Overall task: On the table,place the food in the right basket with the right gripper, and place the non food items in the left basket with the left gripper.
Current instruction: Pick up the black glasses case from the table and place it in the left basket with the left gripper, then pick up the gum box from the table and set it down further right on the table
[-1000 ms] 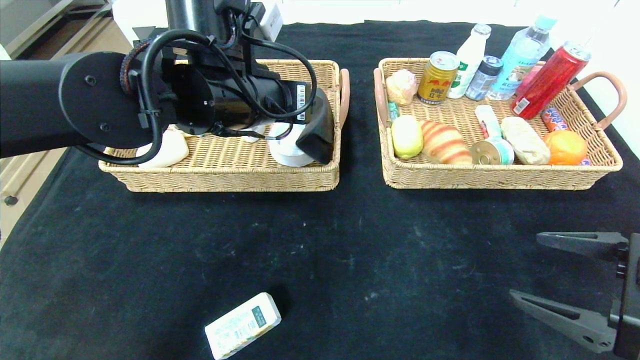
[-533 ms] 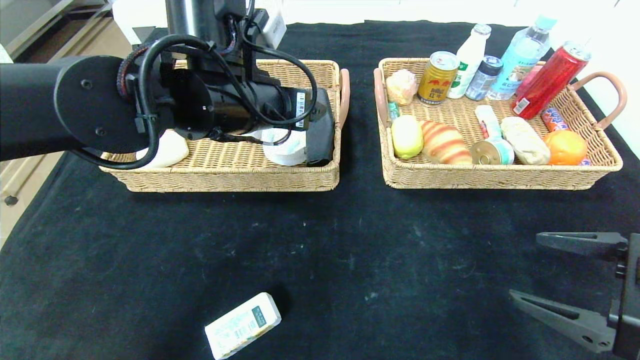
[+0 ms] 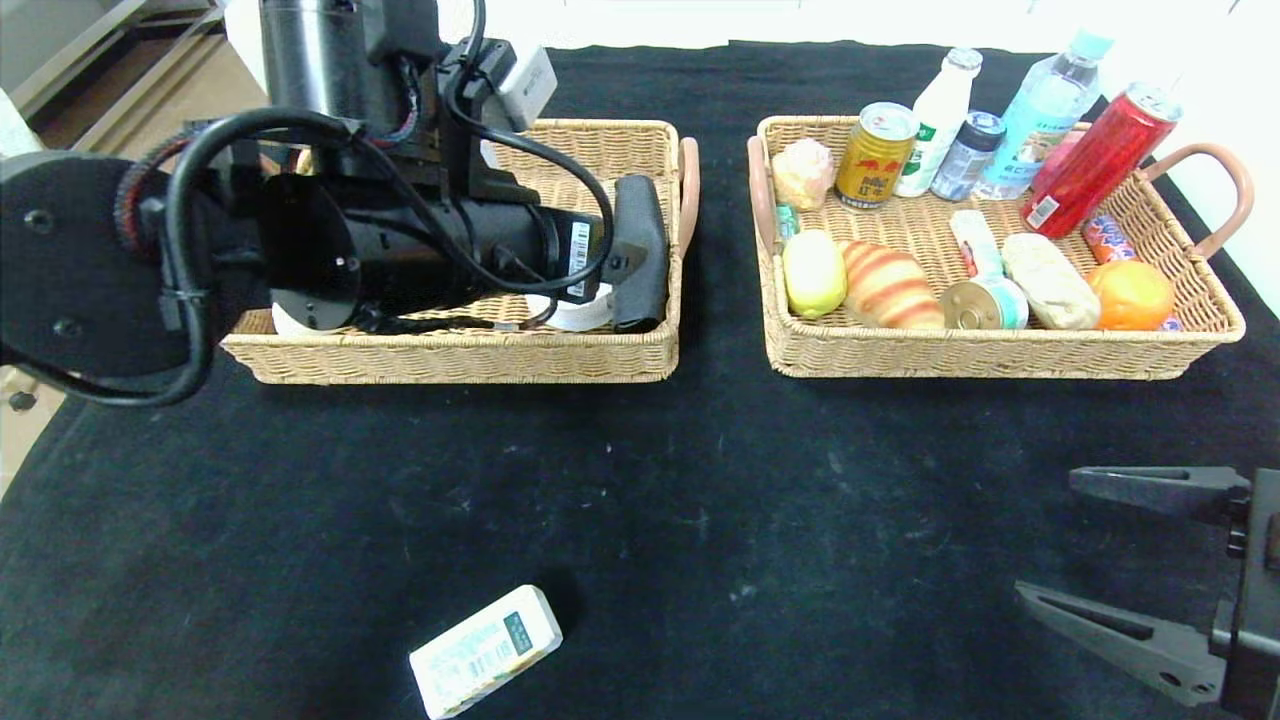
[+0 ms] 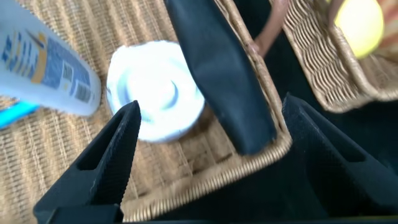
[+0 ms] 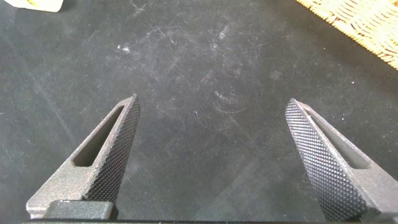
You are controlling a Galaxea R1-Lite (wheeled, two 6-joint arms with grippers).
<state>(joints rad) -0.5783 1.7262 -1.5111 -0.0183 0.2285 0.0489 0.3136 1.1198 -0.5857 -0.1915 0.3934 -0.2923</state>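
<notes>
Left gripper (image 4: 208, 149), fingers spread apart and empty, reaches level over the left basket (image 3: 450, 355) above the black glasses case (image 3: 640, 250) lying against its right wall. Right gripper (image 3: 1140, 565) hangs open near the table's front right corner. The white carton (image 3: 486, 650) lies at the front edge.

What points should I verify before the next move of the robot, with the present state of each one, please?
1. Flat black leather glasses case rests in the left tan wicker basket, against its side wall: ok.
2. Left hand is open, nothing between its fingers: ok.
3. Small white rectangular carton with green label lies alone on the black table: not ok, unsorted.
4. Right hand is open and empty above the table: ok.
5. Right tan wicker basket has free space for the carton: cannot tell.
</notes>
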